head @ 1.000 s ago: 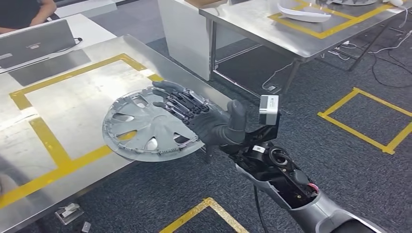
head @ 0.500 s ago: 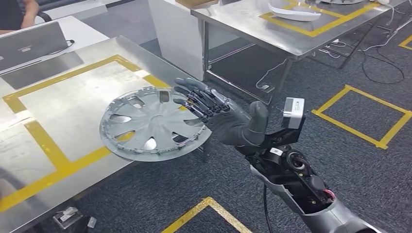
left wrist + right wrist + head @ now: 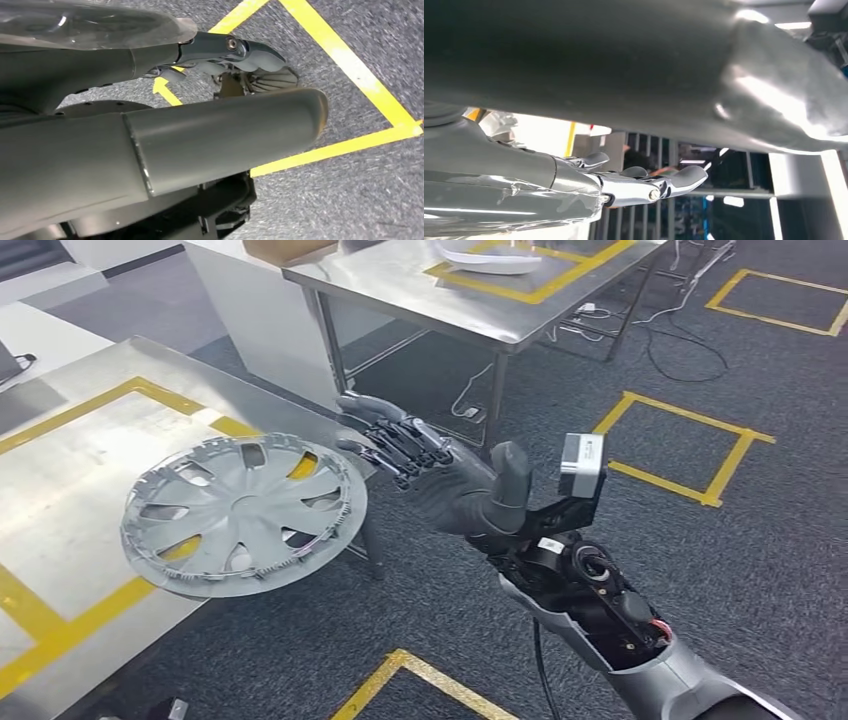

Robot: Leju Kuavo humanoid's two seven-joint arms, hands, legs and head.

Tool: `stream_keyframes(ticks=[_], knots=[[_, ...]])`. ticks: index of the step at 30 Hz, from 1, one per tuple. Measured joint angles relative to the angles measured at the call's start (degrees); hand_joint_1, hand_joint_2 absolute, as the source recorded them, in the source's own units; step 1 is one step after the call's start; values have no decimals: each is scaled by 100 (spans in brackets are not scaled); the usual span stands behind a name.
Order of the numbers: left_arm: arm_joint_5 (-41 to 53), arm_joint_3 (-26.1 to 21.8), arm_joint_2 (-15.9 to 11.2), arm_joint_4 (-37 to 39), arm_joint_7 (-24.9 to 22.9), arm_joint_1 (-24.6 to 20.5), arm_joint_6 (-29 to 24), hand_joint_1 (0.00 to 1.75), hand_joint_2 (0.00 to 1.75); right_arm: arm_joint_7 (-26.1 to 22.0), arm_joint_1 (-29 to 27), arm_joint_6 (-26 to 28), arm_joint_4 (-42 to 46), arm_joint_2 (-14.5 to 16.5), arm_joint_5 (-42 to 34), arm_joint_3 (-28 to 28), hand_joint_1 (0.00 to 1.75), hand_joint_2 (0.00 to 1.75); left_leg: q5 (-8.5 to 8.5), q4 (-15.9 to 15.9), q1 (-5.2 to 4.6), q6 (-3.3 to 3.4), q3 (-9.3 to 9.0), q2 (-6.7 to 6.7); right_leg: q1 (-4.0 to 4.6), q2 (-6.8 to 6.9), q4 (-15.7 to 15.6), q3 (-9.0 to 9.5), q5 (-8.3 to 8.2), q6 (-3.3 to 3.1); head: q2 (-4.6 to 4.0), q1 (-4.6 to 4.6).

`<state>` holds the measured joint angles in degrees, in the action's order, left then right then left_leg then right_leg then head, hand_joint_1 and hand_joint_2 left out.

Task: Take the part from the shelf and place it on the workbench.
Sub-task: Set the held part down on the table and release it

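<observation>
The hubcap lies face down on the workbench, at about 9 o'clock from the right hand. Its near edge overhangs the bench's front lip a little and it sits across the yellow tape rather than inside the marked square. The right hand hangs just off the cap's 3 o'clock rim, clear of it, palm up, fingers stretched out and holding nothing. So the placing looks done, and the step in hand is the retreat.

To do that well, I would draw the hand back toward 4 o'clock, level and slow, keeping the fingertips above the rim so nothing catches the toothed edge and drags the cap farther off the lip. Keep the fingers spread until well clear. The overhang is the risk: a light knock could tip it to the floor.

The left hand hangs over the carpet; whether its fingers are curled or loose I cannot tell.
</observation>
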<state>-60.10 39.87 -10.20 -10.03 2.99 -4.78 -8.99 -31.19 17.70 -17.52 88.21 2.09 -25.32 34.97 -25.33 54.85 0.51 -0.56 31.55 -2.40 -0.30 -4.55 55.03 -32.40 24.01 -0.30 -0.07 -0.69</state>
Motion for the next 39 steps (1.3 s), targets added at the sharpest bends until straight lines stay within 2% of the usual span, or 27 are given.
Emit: stream_keyframes(ticks=[1, 2, 3, 4, 6, 8, 9, 10, 11, 13, 14, 15, 16, 18, 20, 22, 23, 24, 25, 27, 29, 31, 33, 35, 36, 37, 39], knots=[[-9, 0, 1, 0, -4, 0, -5, 0, 0, 0, 1, 14, 8, -1, 1, -11, 0, 0, -5, -60, -10, 18, -20, -15, -1, -39, -3, -18, -10, 32, 0, 1], [-19, 0, 5, 0, -7, 0, -10, 0, 0, 0, 2, 25, 20, -3, 1, -22, 0, 0, 6, -71, -13, 40, -18, 31, -6, -78, -10, -32, -19, 67, 0, -3], [-26, 0, 16, 0, -10, -2, -15, 0, 0, -1, 2, 32, 35, -9, 1, -36, 0, 0, 17, -88, -5, 67, -26, 74, -10, -75, -3, -41, -11, 98, 0, -5], [-31, -1, 25, 0, -12, -5, -18, 0, 0, 0, 3, 42, 55, -17, 1, -50, 0, 0, 29, -108, 4, 96, -36, 117, -4, -7, 67, -70, 45, 131, 0, -20], [-36, -2, 38, 0, -13, -10, -20, 0, 0, -3, 4, 60, 95, -39, 1, -81, 0, 0, 42, -139, 15, 150, -51, 214, 5, 225, 562, -278, 355, 187, 0, -84], [-45, -2, 38, 0, -14, -2, -20, 0, 0, -5, -20, 80, 133, -57, 1, -113, 0, 0, 33, -136, 0, 174, -52, 307, -2, 371, 1390, -652, 758, 223, 0, -148], [-49, -2, 41, 0, -14, 5, -20, 0, 0, -4, -45, 99, 155, -66, 5, -133, 0, 0, 30, -134, -4, 176, -53, 354, -9, 390, 1682, -784, 852, 233, 0, -164], [-53, -1, 46, 0, -15, 9, -21, 0, 0, -3, -69, 117, 180, -77, 15, -154, 0, 0, 25, -131, -7, 176, -54, 401, -16, 400, 1759, -812, 828, 238, 0, -182], [-54, -1, 55, 0, -17, 10, -21, 0, 0, -2, -89, 137, 211, -87, 28, -175, 0, 0, 17, -125, -7, 172, -58, 447, -21, 415, 1600, -724, 697, 240, 0, -204], [-59, -1, 73, 0, -24, 4, -22, 0, 0, 2, -104, 171, 283, -109, 61, -218, 0, 0, -10, -101, -13, 144, -68, 525, -21, 531, 814, -318, 318, 227, 0, -255], [-62, -1, 79, 0, -27, 1, -22, 0, 0, 6, -106, 186, 323, -118, 74, -239, 0, 0, -28, -73, -31, 120, -65, 555, -9, 601, 450, -137, 198, 206, 0, -281], [-65, -1, 81, 0, -29, -1, -24, 0, 0, 10, -117, 204, 364, -127, 86, -263, 0, 0, -40, -55, -49, 96, -63, 585, 0, 656, 214, -27, 138, 177, 0, -291], [-68, -1, 80, 0, -31, -1, -25, 0, 0, 14, -139, 225, 399, -135, 96, -288, 0, 0, -49, -44, -68, 74, -60, 619, 13, 676, 105, 12, 132, 146, 0, -282], [-70, -1, 80, 0, -32, -2, -26, 0, 0, 22, -206, 257, 456, -148, 111, -341, 0, 0, -67, -40, -78, 30, -62, 695, 13, 588, 76, 5, 114, 71, 0, -234], [-71, 0, 84, 0, -32, -6, -22, 0, 0, 32, -254, 289, 519, -156, 127, -397, 0, 0, -227, 156, -55, -25, 9, 594, -2, 500, 51, 6, 86, 10, 0, -187], [-71, 0, 87, 0, -31, -8, -19, 0, 0, 52, -279, 328, 572, -164, 156, -449, 0, 0, -596, 828, -32, -66, 303, 384, -13, 418, 42, 1, 68, -25, 0, -114], [-71, 0, 89, 0, -31, -4, -19, 0, 0, 63, -295, 350, 589, -170, 175, -472, 0, 0, -776, 1236, -29, -75, 493, 327, -12, 382, 42, -3, 64, -35, 0, -79], [-71, 0, 91, 0, -31, 4, -19, 0, 0, 76, -320, 379, 606, -176, 205, -491, 0, 0, -883, 1580, -28, -77, 665, 302, -11, 334, 43, -3, 62, -38, 0, -54], [-70, 0, 93, 0, -31, 11, -19, 0, 0, 87, -346, 411, 625, -182, 236, -507, 0, 0, -909, 1772, -28, -75, 769, 291, -9, 291, 43, -3, 61, -39, 0, -39], [-69, 0, 97, 0, -31, 19, -19, 0, 0, 100, -379, 451, 649, -186, 279, -523, 0, 0, -849, 1846, -28, -66, 829, 287, -8, 233, 43, 0, 61, -40, 0, -27], [-68, 0, 98, 0, -31, 19, -19, 0, 0, 103, -384, 456, 655, -187, 287, -525, 0, 0, -815, 1807, -28, -63, 815, 287, -8, 223, 43, 1, 61, -40, 0, -25], [-69, 0, 91, 0, -32, 9, -19, 0, 0, 103, -433, 555, 769, -190, 378, -588, 0, 0, -407, 878, -43, 8, 401, 169, -6, 88, 46, -4, 53, -2, 0, -15], [-73, 0, 92, 0, -33, -3, -19, 0, 0, 103, -499, 662, 908, -195, 472, -666, 0, 0, -4, -50, -56, 100, -15, 85, -7, -71, 41, -14, 44, 72, 0, -7], [-84, 0, 105, 0, -33, -10, -19, 0, 0, 102, -525, 672, 958, -209, 478, -708, 0, 0, 20, -98, -37, 152, -41, 167, -3, 44, 181, -70, 153, 133, 0, -27], [-89, 0, 110, 0, -33, -12, -19, 0, 0, 99, -531, 673, 979, -217, 478, -729, 0, 0, 31, -121, -24, 179, -52, 212, 3, 155, 417, -169, 305, 161, 0, -55], [-92, 0, 110, 0, -33, -13, -20, 0, 0, 99, -538, 674, 992, -226, 478, -746, 0, 0, 34, -129, -22, 195, -57, 255, -1, 276, 776, -320, 509, 184, 0, -89], [-93, 0, 109, 0, -33, -3, -20, 0, 0, 101, -557, 674, 1002, -242, 478, -764, 0, 0, 30, -126, -26, 207, -56, 339, -16, 382, 1579, -685, 870, 227, 0, -149]])
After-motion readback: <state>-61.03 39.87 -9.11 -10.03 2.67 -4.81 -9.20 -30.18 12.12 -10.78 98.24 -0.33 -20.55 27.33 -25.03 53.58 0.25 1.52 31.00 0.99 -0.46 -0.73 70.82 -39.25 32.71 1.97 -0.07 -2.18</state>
